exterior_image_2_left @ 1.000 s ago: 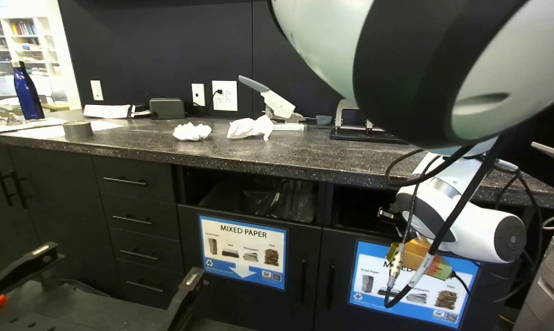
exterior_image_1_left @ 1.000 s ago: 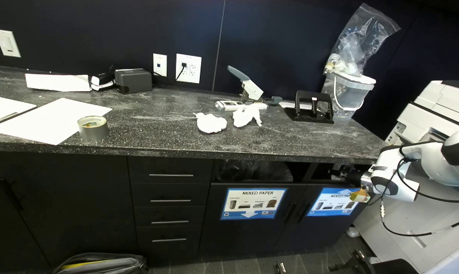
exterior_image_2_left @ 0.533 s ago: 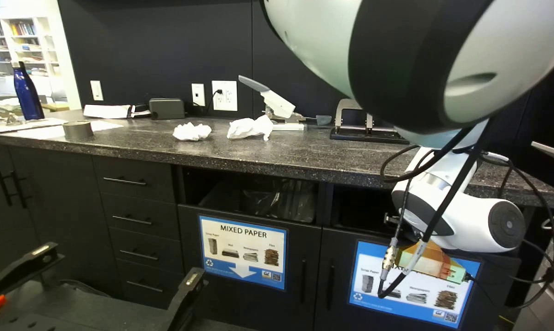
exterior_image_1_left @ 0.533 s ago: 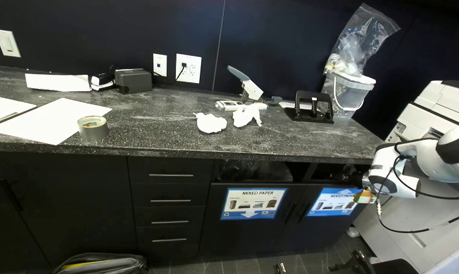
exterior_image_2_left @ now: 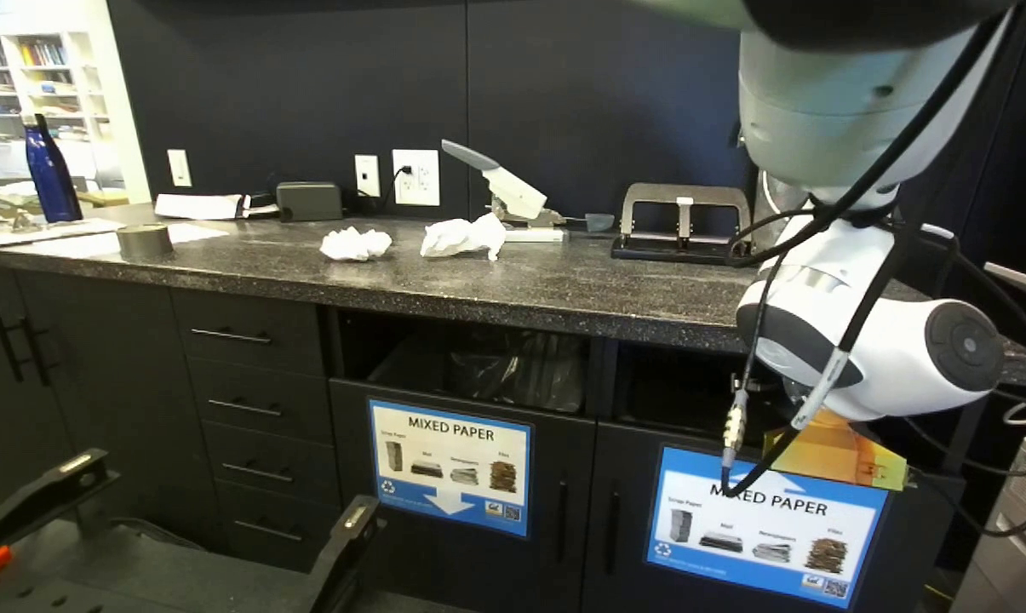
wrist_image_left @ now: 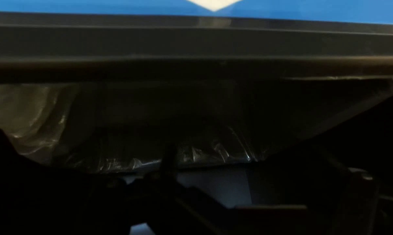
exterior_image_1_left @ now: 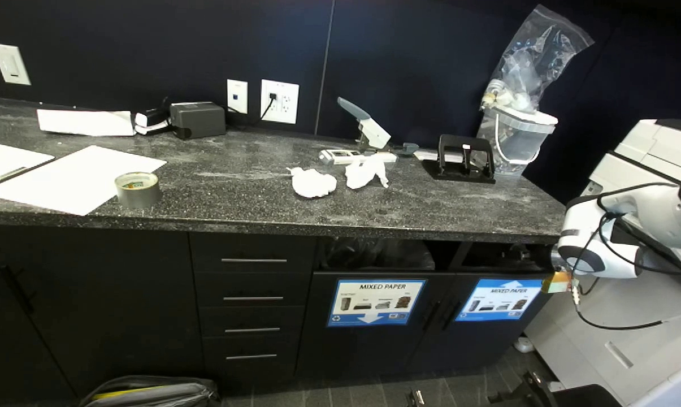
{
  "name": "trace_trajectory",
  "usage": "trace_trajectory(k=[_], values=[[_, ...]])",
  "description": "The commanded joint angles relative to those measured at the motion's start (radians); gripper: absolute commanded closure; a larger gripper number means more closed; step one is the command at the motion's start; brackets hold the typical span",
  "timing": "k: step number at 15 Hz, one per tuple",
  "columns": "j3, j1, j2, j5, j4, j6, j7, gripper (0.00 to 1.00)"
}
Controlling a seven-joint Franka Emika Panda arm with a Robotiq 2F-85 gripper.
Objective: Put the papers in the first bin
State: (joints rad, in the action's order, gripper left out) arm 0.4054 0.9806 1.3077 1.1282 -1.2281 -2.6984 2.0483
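The fingers [exterior_image_1_left: 520, 252] reach into the bin slot [exterior_image_2_left: 666, 385] above the up-arrow sign [exterior_image_1_left: 498, 301]. They stand wide open, but whether they hold anything, I cannot tell: shadow swallows much of the space between them in the wrist view, and in an exterior view the arm [exterior_image_2_left: 891, 366], cut off above, covers them. Two crumpled papers [exterior_image_2_left: 355, 245] lie on the bench [exterior_image_2_left: 581, 274].

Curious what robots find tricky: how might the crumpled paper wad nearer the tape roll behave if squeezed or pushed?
Probably light and squashable: the paper wad looks all wrinkles. Its lumpy outline should limit rolling, but it might slide on the shiny countertop.
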Motion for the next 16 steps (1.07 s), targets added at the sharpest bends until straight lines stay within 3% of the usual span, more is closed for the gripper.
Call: trace_trajectory(k=[1,5,9,13,16], values=[[-0.002,0.036,-0.179,0.030,-0.231,-0.115,0.045,0.00],[-0.071,0.009,-0.333,0.027,-0.418,-0.267,-0.048,0.00],[-0.120,-0.021,-0.516,0.027,-0.618,-0.301,-0.120,0.00],[-0.195,-0.135,-0.711,-0.019,-0.814,-0.350,-0.294,0.00],[-0.297,-0.294,-0.848,-0.093,-0.963,-0.396,-0.468,0.00]])
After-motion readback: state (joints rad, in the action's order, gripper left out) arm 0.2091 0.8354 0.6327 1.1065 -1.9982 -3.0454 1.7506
